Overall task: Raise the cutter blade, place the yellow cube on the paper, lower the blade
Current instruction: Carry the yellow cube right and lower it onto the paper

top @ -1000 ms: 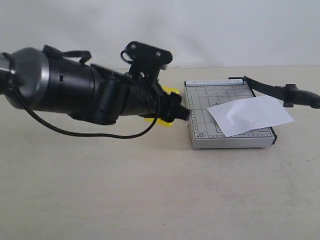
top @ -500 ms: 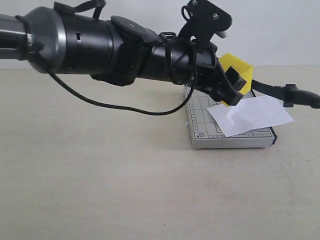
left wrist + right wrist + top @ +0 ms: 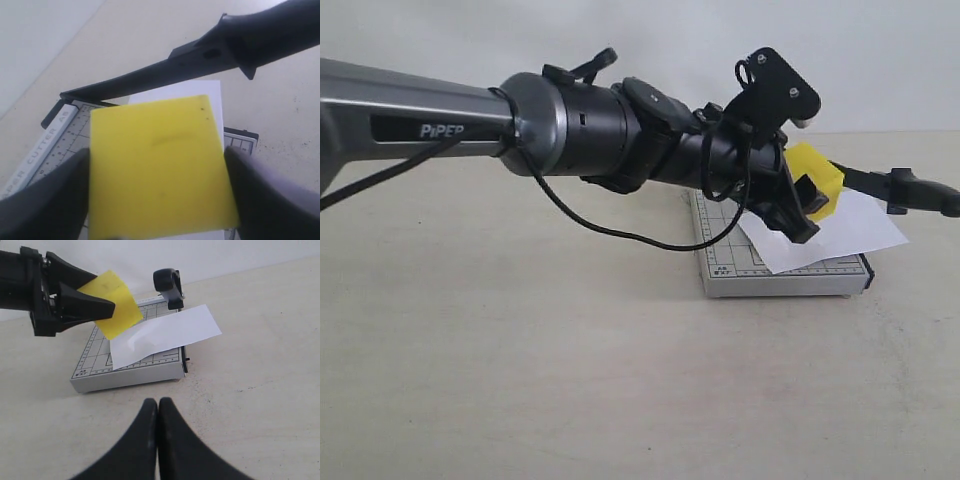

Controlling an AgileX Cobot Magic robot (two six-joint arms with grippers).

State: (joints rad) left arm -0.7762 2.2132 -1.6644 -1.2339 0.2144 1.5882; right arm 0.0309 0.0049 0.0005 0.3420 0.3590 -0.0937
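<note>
My left gripper (image 3: pixel 804 206) is shut on the yellow cube (image 3: pixel 816 178), holding it tilted just above the white paper (image 3: pixel 855 228). The paper lies on the grey gridded cutter base (image 3: pixel 728 252). In the left wrist view the cube (image 3: pixel 160 165) fills the space between both fingers. The cutter blade (image 3: pixel 880 183) is raised, a long black lever (image 3: pixel 200 57) slanting up behind the cube. My right gripper (image 3: pixel 158 402) is shut on nothing, low over the table in front of the cutter base (image 3: pixel 125 375). From there I see the cube (image 3: pixel 112 302) above the paper (image 3: pixel 165 332).
The left arm's black body (image 3: pixel 620 140) stretches from the left across the cutter's far-left corner. Bare beige table (image 3: pixel 570 380) surrounds the cutter. A pale wall (image 3: pixel 620 40) stands behind. The right gripper does not show in the exterior view.
The left gripper has lifted the yellow cube off the table left of the cutter, carried it right over the base, and come down toward the paper. Blade and paper have not moved.
</note>
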